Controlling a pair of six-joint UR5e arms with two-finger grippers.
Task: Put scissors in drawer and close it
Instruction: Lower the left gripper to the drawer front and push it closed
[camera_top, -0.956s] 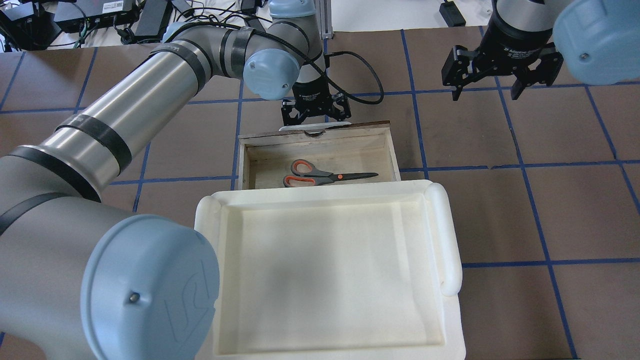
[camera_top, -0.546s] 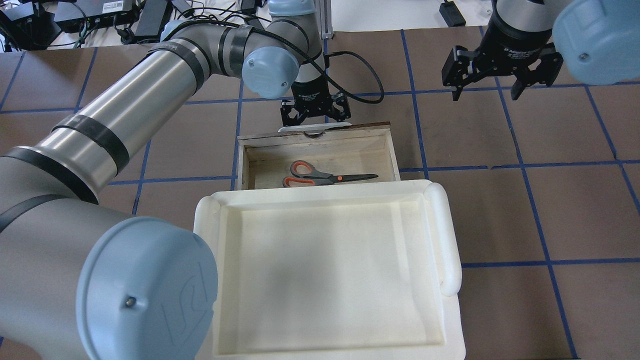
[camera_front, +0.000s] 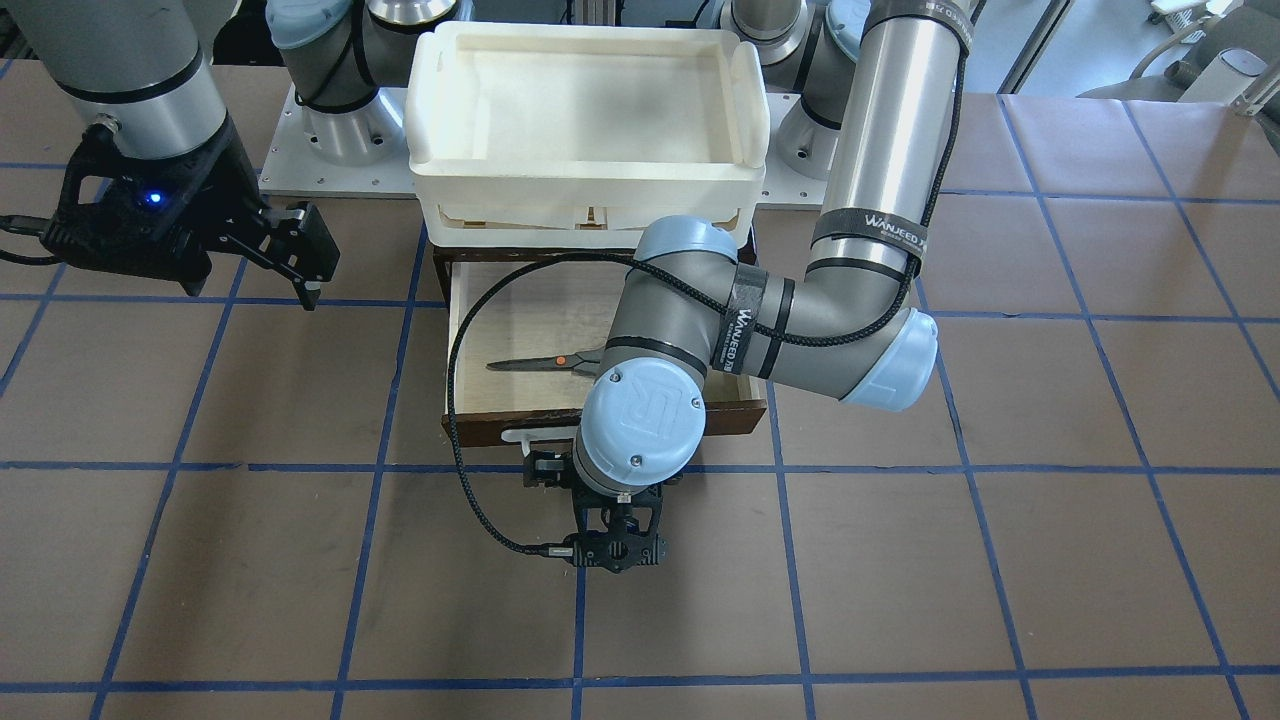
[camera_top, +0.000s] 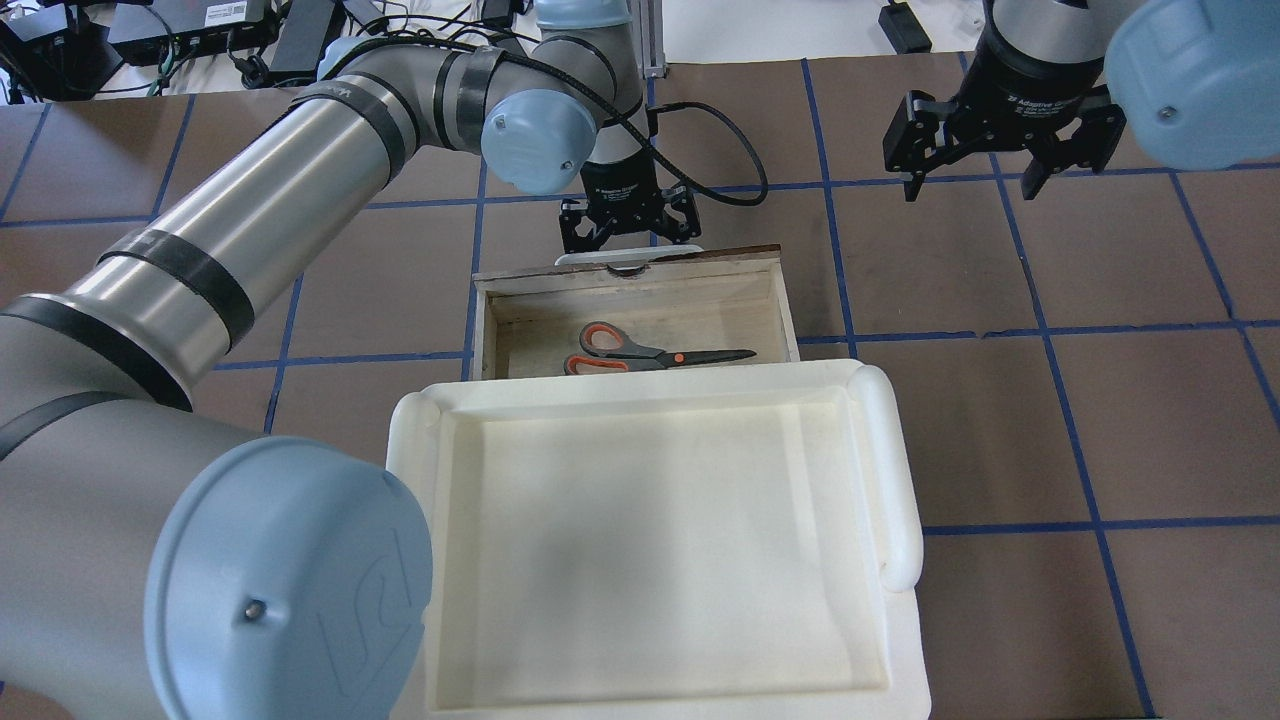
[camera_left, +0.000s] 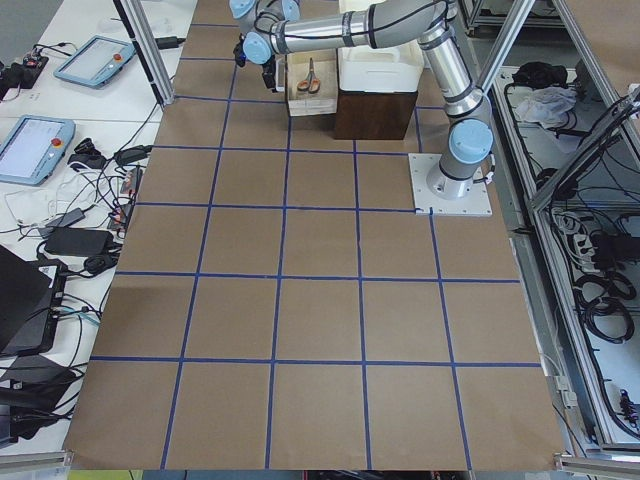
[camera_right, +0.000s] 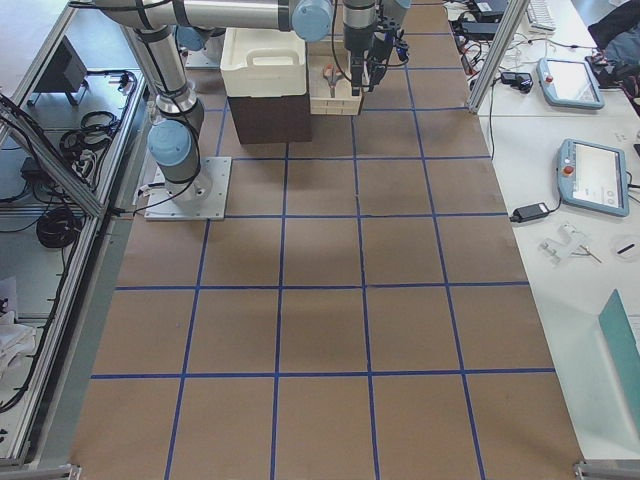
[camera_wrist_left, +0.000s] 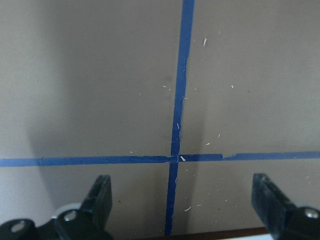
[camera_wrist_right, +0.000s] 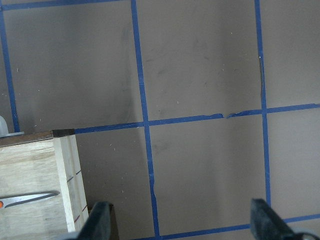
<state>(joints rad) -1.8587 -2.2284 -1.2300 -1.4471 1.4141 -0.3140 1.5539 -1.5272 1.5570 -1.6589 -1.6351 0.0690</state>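
The scissors (camera_top: 640, 353) lie flat inside the open drawer (camera_top: 785, 310), blades pointing right, handles close to the white tray's edge. They also show in the front view (camera_front: 540, 363). My left gripper (camera_top: 628, 240) is open and empty. It is at the drawer's dark front, right at the white bar handle (camera_top: 600, 257). Its wrist view (camera_wrist_left: 182, 200) shows spread fingers over bare table. My right gripper (camera_top: 970, 180) is open and empty, hovering to the right of the drawer. Its wrist view (camera_wrist_right: 182, 222) shows the drawer corner (camera_wrist_right: 65, 165).
The white tray (camera_top: 900, 470) sits on top of the cabinet and covers the drawer's rear part. Brown table with blue tape lines lies all around. Cables and power supplies (camera_top: 200, 30) lie beyond the table's far edge.
My left arm's elbow has shifted a little to the left. The drawer and scissors have slid very slightly in under the white tray. The right arm has not moved.
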